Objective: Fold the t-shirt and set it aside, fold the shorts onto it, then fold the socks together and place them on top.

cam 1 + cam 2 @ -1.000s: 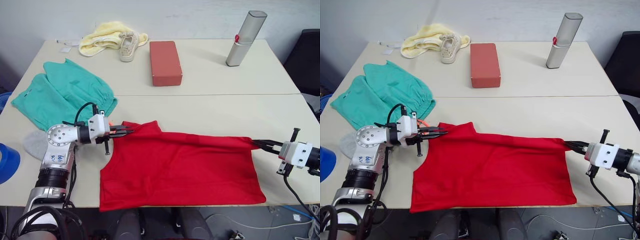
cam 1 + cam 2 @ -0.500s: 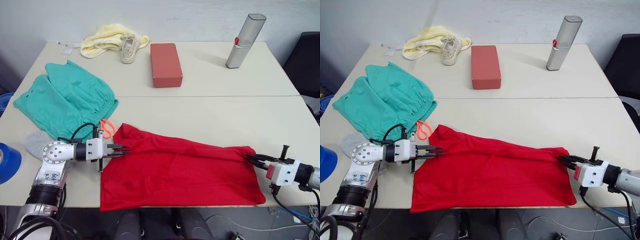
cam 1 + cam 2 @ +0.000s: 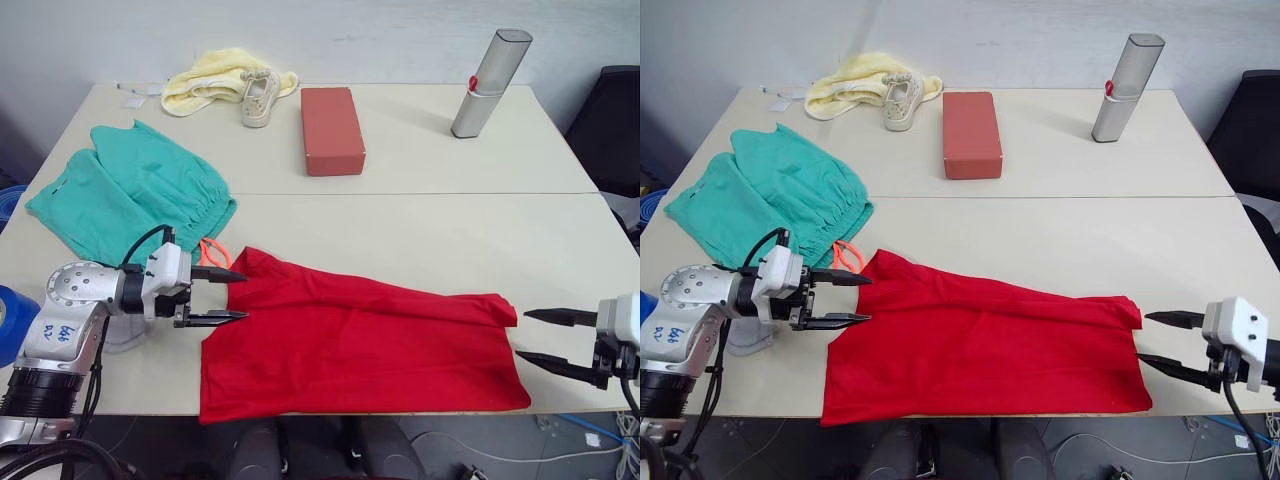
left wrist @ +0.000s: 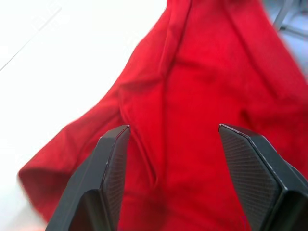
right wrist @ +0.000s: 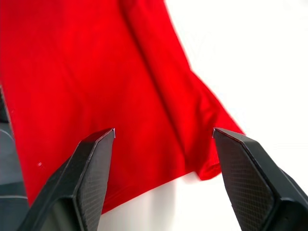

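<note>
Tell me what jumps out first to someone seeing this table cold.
The bright red t-shirt spread across the near edge of the table, with an open left claw and right claw at either end, apart from the cloth. Next, the teal shorts lying at the left side.

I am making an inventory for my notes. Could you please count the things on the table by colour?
Red: 2, the t-shirt and the box.
Teal-green: 1, the shorts.
Pale yellow: 1, the cloth.
Cream: 1, the shoe.
Silver: 1, the tall case.
Light grey: 1, a sock behind the left gripper.
Orange: 1, the scissors.
Blue: 1, the roll at the left edge.
Total: 9.
</note>
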